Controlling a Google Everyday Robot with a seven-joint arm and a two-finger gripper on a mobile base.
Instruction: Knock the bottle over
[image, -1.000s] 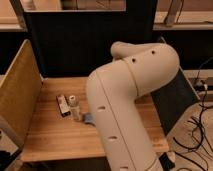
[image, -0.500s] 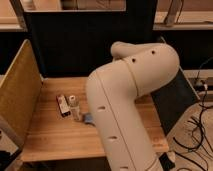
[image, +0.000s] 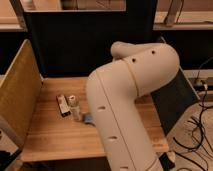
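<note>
The bottle (image: 74, 108) is small, slim and pale with a whitish round cap. It stands upright on the wooden table (image: 55, 135), left of centre. My big white arm (image: 125, 100) fills the middle of the view, bending from the bottom up to an elbow at the right and back to the upper left. My gripper does not show; it lies beyond the arm's far end, hidden behind the arm. The arm's lower segment passes just right of the bottle.
A small, mostly white box with dark red and black edges (image: 62, 106) lies just left of the bottle. A small flat blue object (image: 89, 118) lies at its right, partly behind the arm. A tan side panel (image: 17, 97) walls the table's left; a dark panel (image: 75, 45) stands behind. Cables (image: 197, 125) lie on the right.
</note>
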